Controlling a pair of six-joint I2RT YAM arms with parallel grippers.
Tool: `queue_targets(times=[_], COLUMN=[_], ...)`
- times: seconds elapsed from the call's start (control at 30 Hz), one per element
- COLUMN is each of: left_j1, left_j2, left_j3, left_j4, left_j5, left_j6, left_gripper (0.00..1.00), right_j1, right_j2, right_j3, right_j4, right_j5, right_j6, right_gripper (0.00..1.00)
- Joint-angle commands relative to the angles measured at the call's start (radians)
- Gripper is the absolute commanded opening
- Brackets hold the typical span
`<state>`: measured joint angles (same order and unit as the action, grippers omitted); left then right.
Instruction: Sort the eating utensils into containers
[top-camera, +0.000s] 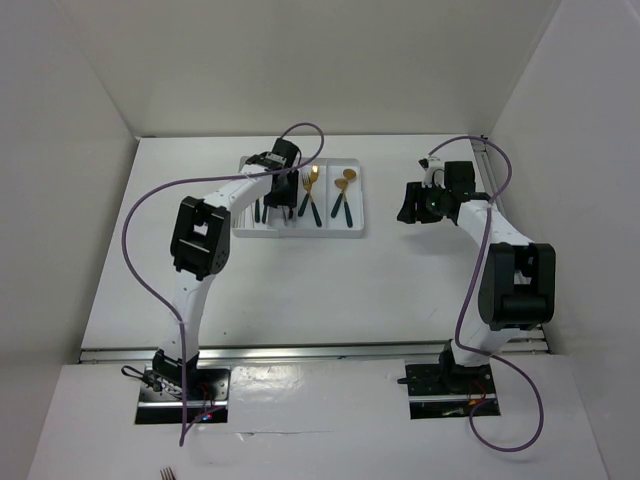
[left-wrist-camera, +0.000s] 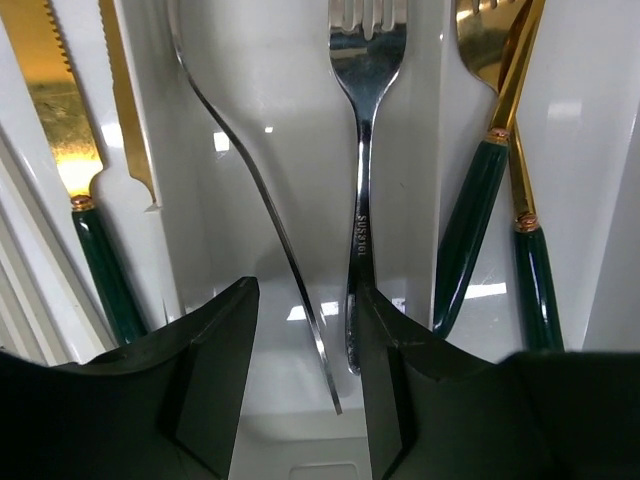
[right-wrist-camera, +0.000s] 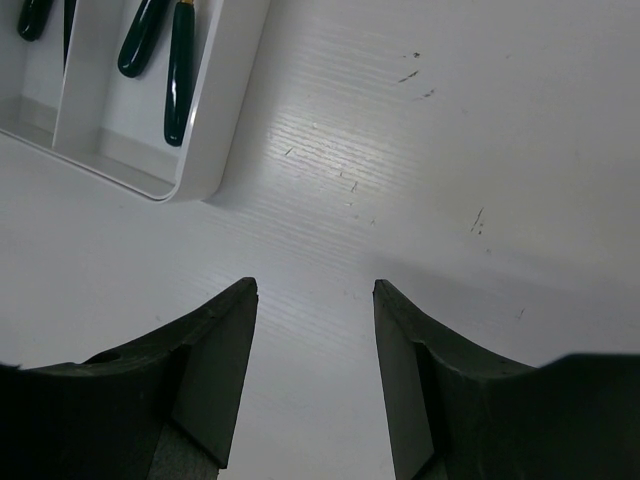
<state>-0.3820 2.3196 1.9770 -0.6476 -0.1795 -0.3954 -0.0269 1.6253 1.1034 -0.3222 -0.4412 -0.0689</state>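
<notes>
One flat white plastic tray (top-camera: 330, 234). In it: one plain silver fork (left-wrist-camera: 365, 150), two teal-handled gold spoons (top-camera: 349, 176), two teal-handled gold forks (left-wrist-camera: 470, 230). Gold knives (left-wrist-camera: 55, 110), can't count, half hidden.

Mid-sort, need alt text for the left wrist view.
The left gripper hangs open over a white tray, a plain silver fork lying in the compartment below it. Gold knives lie in the compartment at image left; gold, dark-handled utensils at image right.
</notes>
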Motion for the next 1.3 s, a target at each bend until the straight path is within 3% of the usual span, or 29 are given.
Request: queue_targets(times=[0.0,0.57,0.83,0.97,1.0,1.27], left_j1=[-0.006,-0.024,-0.024,-0.024,-0.024,-0.005], left_j2=[0.029,0.080,0.080,0.092,0.092,-0.037], left_j3=[0.039,0.057,0.022,0.022,0.022,-0.090], left_j4=[-0.001,-0.001,0.020,-0.003,-0.003,0.028], left_j5=[0.023,0.054,0.029,0.047,0.048,-0.018], left_j6=[0.006,0.024,0.003,-0.007,-0.007,-0.036], left_gripper=[0.57,0.57,0.30,0.10,0.02,0.00], right_j1=[-0.008,-0.008,-0.008,-0.018,-0.018,-0.018], right_j2=[-0.053,-0.035,-0.025,-0.025,-0.025,-0.035], right_j3=[-0.010,0.000,0.009,0.009,0.009,-0.002], right_j4=[0.017,0.017,0.008,0.008,0.008,0.008], right_j5=[-0.002,-0.011,-0.011,-0.011,-0.011,-0.020], right_j6=[-0.009,-0.009,-0.009,-0.009,-0.009,-0.019], right_gripper=[0.58,0.58,0.56,0.55,0.55,0.55])
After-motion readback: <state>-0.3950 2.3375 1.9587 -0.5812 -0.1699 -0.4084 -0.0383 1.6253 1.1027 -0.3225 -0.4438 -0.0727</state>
